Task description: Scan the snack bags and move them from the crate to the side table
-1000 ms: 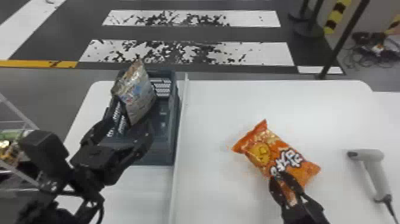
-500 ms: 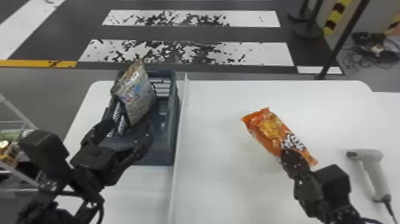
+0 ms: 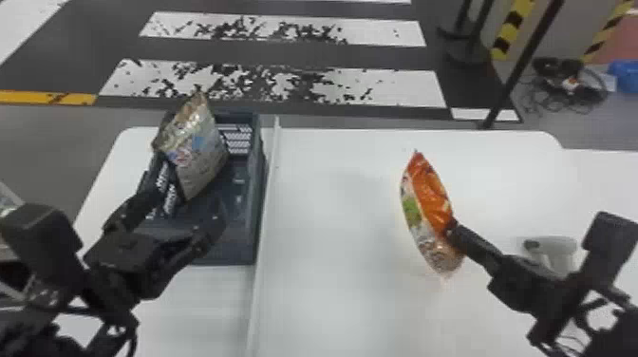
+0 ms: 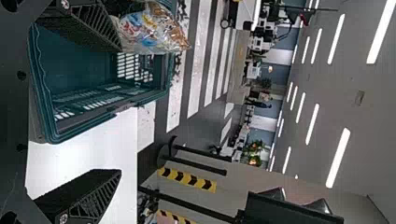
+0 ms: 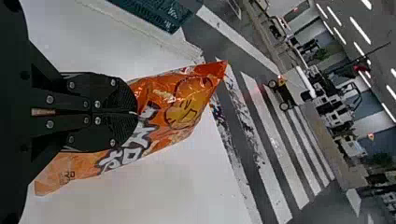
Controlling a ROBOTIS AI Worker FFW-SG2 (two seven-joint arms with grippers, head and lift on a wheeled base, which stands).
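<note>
Right gripper (image 3: pixel 453 229) pinching a shiny orange plastic snack bag (image 3: pixel 429 201) over white tabletop (image 3: pixel 332 294), left gripper (image 3: pixel 186 199) wide by dark perforated plastic crate (image 3: pixel 233 248)

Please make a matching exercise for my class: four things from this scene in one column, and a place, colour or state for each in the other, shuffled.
1. Orange snack bag
2. Silvery snack bag
3. Handheld scanner
4. Crate

A. Pale grey, on the white table
B. In the jaws of the right gripper
C. Dark, with openings in its sides
D. Leaning inside the crate

Pairs: 1-B, 2-D, 3-A, 4-C
</note>
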